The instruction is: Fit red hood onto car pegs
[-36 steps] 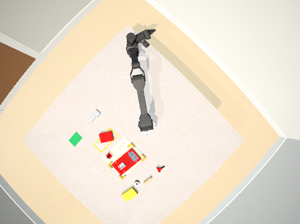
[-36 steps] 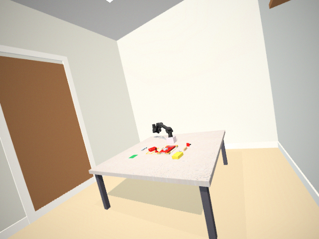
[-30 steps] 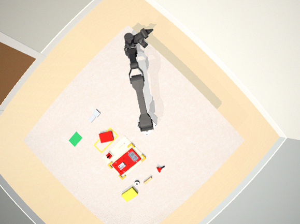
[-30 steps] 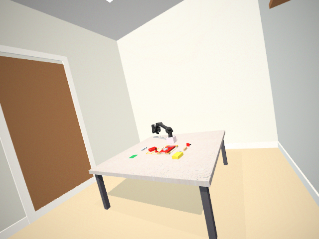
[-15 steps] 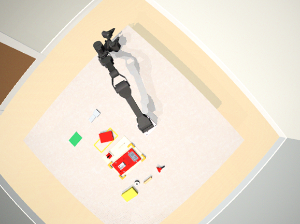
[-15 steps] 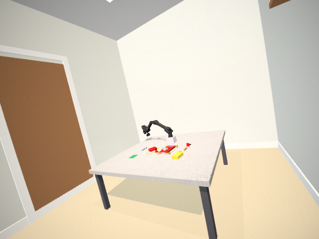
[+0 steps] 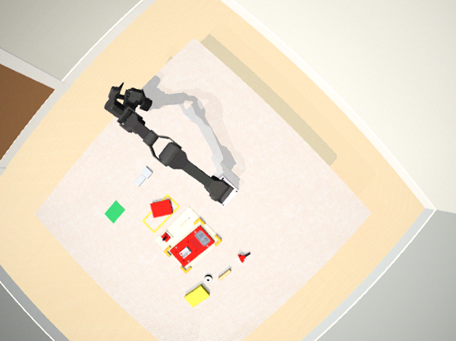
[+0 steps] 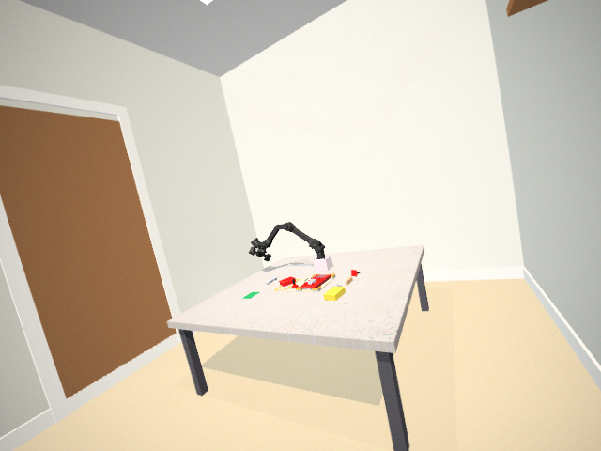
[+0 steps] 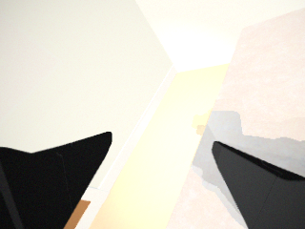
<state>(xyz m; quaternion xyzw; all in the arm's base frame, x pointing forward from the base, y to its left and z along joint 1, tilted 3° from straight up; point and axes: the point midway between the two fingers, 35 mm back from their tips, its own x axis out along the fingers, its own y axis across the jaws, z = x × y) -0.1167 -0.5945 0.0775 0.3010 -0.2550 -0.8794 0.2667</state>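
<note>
The red hood (image 7: 161, 208) (image 8: 287, 281) lies on the table, flat roof up, partly over a yellow outline (image 7: 149, 226) and turned relative to it. The red chassis (image 7: 194, 245) sits in the cream jig (image 7: 180, 225) between orange corner brackets. The pale engine block (image 7: 185, 251) stands on its deck; small dots around it look like the pegs. My gripper (image 9: 161, 141) is open and empty, raised high near the table's edge, well away from hood and jig. In the wrist view its fingers stand wide apart, with wall, floor and table edge beyond. The hood's corner holes are too small to make out.
A small red and black part (image 7: 165, 236) is at the jig's corner. Around lie a pale grey piece (image 7: 143, 175), a green square (image 7: 114, 211), a yellow block (image 7: 197, 295) (image 8: 334, 293), a black and white ring, a tan bar (image 7: 224, 273) and a red-black piece (image 7: 242, 257).
</note>
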